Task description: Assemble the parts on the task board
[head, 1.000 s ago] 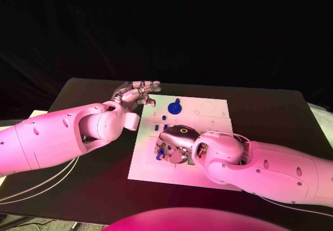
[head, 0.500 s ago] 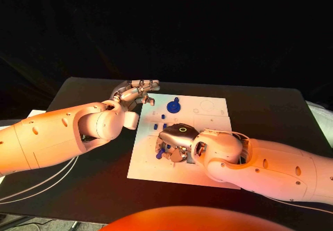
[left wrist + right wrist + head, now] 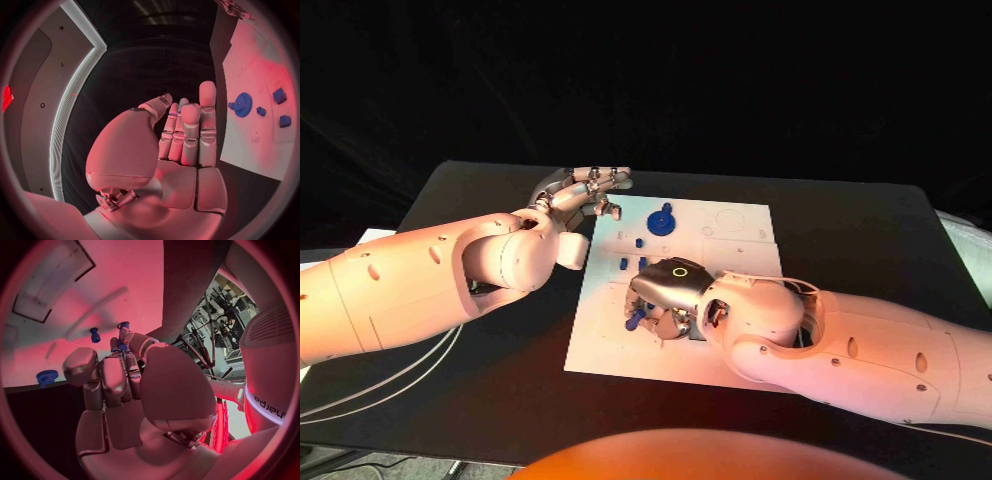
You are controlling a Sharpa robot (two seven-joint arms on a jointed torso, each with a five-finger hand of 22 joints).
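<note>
My right hand (image 3: 678, 300) lies over the middle of the task board (image 3: 733, 350), so I cannot see the board beneath it or how many blue parts (image 3: 635, 319) sit there; one pokes out at my fingertips, and I cannot tell whether I hold it. In my right wrist view my own fingers (image 3: 106, 377) cover that part's lower end. The faint outlines near the blue gear (image 3: 662, 222) are too small to make out.
</note>
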